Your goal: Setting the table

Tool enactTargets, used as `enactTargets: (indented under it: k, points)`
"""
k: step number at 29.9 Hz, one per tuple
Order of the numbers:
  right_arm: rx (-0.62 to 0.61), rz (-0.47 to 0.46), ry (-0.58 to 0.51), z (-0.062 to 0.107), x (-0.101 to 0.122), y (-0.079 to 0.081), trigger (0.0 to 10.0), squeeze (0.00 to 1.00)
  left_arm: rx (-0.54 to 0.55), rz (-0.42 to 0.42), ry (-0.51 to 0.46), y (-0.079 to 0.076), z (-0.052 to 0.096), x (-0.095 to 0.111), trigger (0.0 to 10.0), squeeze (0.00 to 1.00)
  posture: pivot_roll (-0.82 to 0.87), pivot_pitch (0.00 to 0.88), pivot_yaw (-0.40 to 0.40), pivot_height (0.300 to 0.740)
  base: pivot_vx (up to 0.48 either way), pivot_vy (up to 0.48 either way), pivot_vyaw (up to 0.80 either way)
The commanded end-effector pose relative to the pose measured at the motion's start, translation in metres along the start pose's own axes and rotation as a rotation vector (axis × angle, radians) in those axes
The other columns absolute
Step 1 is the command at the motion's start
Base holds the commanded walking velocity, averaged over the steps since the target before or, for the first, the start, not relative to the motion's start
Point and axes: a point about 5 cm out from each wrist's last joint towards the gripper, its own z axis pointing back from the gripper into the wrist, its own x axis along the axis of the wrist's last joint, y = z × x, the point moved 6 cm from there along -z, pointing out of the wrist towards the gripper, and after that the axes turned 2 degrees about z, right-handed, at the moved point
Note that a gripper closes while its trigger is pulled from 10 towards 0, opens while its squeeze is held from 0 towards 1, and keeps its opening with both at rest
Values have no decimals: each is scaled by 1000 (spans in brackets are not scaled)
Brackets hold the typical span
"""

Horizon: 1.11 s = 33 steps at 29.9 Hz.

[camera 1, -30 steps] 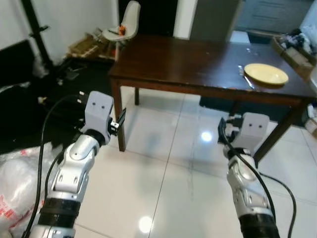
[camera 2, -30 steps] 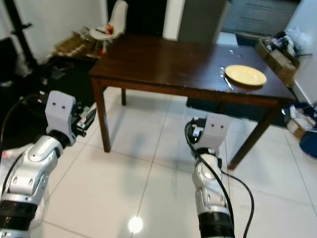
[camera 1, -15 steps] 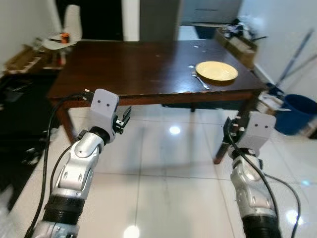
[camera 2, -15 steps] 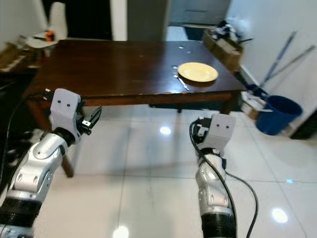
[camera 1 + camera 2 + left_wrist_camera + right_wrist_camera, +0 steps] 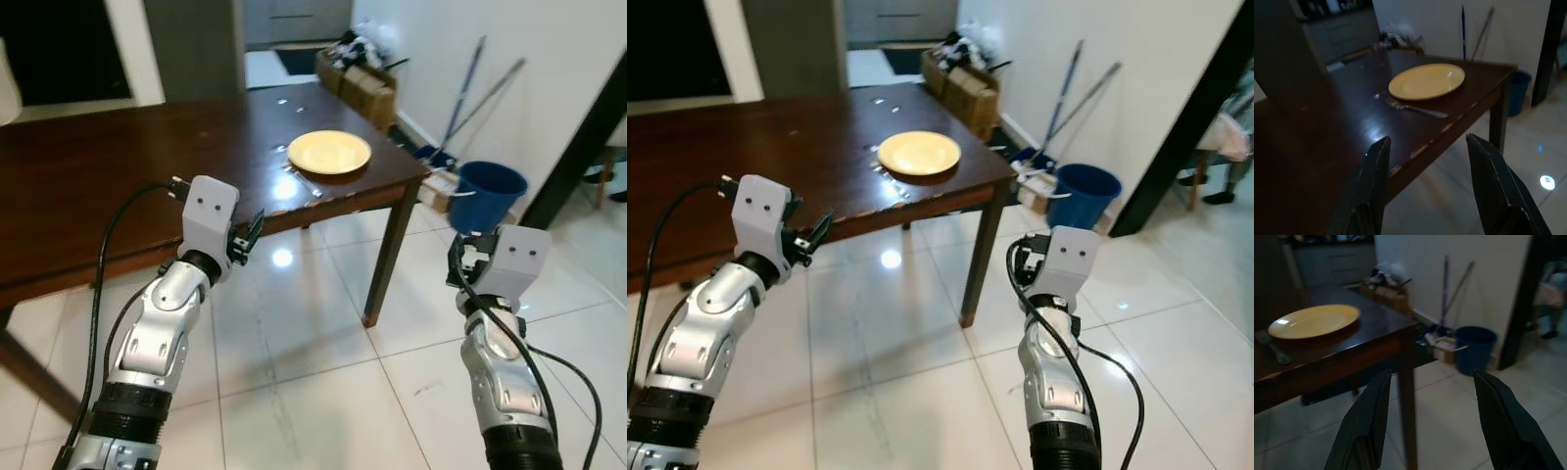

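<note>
A yellow plate (image 5: 329, 152) lies near the right corner of the dark wooden table (image 5: 118, 186), with a fork (image 5: 1415, 108) on the table beside it. My left gripper (image 5: 1432, 186) is held up in front of the table's near edge, open and empty, with the plate straight beyond its fingertips. My right gripper (image 5: 1432, 426) hangs over the floor off the table's right corner, also open and empty, with the plate (image 5: 1313, 320) off to one side.
A blue bucket (image 5: 487, 191) and leaning mop handles (image 5: 465, 93) stand by the white wall on the right. Cardboard boxes (image 5: 358, 78) sit behind the table. The corner table leg (image 5: 382, 259) stands between my arms. White tiled floor lies below.
The whole view has swung to the right, so the table's right corner, the bucket and the wall now sit further left in view. Both arms keep the same raised pose, grippers open.
</note>
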Motion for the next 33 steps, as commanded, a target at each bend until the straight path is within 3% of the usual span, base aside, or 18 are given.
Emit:
enactTargets:
  k: [1, 9, 24, 28, 29, 30, 33]
  points:
    - [-9, 3, 10, 1, -3, -2, 10000, 0, -3, 2, 8, -1, 0, -2, 10000, 0, 12, 0, 83, 740, 480, 0, 0]
    - [9, 3, 7, 1, -2, 1, 10000, 0, -5, 1, 9, -2, -1, -3, 10000, 0, 7, 0, 88, 740, 480, 0, 0]
    - [181, 6, -3, 5, 2, 34, 10000, 0, -16, -1, 16, -7, -1, -6, 10000, 0, 5, 0, 91, 740, 480, 0, 0]
    - [300, -11, 25, 12, -1, 55, 10000, 0, -18, -2, 20, -7, -1, -7, 10000, 0, 4, 0, 91, 740, 480, 0, 0]
    - [390, -8, 46, 19, -5, 70, 10000, 0, -16, -4, 23, -6, 0, -8, 10000, 0, 4, 0, 91, 740, 480, 0, 0]
    - [390, -8, 46, 19, -5, 70, 10000, 0, -16, -4, 23, -6, 0, -8, 10000, 0, 4, 0, 91, 740, 480, 0, 0]
    - [517, -12, 89, 31, -13, 91, 10000, 0, -6, -4, 33, -2, 4, -11, 10000, 0, 8, 0, 92, 740, 480, 0, 0]
